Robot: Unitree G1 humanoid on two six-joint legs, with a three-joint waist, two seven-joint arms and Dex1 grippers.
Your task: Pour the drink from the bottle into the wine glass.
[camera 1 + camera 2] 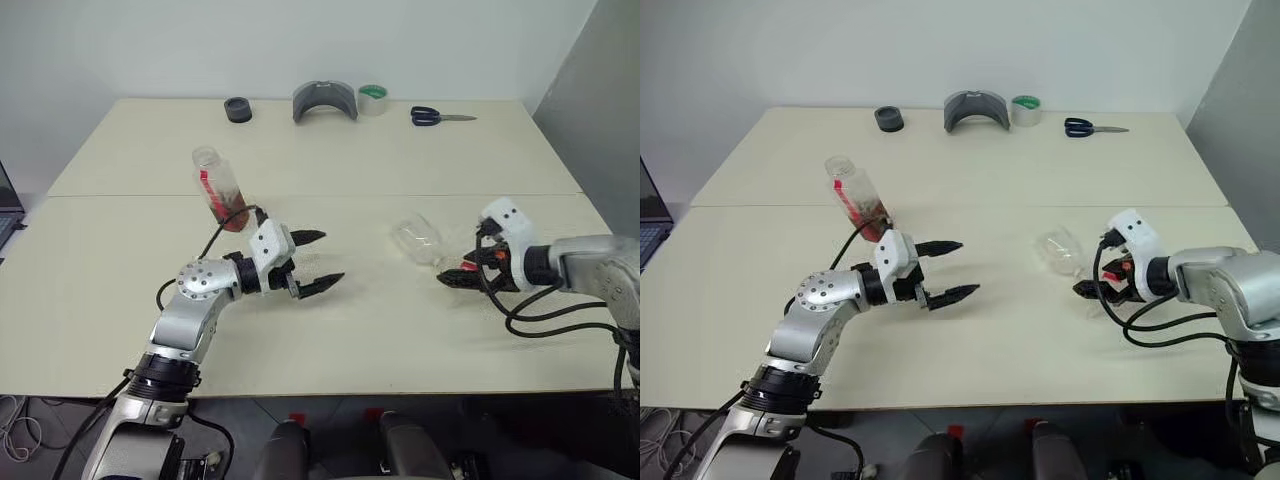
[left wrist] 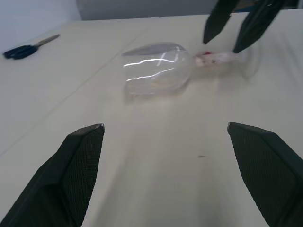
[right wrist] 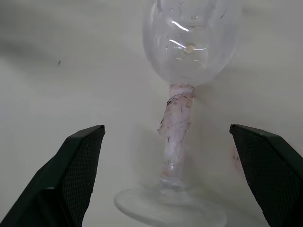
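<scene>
Left tool: your left tool (image 1: 318,262) is hovering over the middle of the table (image 1: 330,340) with its two black fingers spread wide, gripping nothing, and pointing across toward the wine glass.
Right tool: your right tool (image 1: 458,275) is sitting near the table's right edge, fingers spread wide on either side of the glass's stem without pinching it.
Wine glass: you are looking at the wine glass (image 1: 420,242) lying on its side right of the table's centre, bowl toward the middle, foot toward your right tool.
Stem: it is carrying a whitish, red-stained wrapping (image 3: 176,124).
Bottle: the bottle (image 1: 220,188) is standing behind your left tool, left of centre, with reddish drink (image 1: 232,214) in its lower end.
Far edge: a black ring (image 1: 238,109), grey holder (image 1: 324,101), tape roll (image 1: 372,99) and scissors (image 1: 440,116) are lying there.
</scene>
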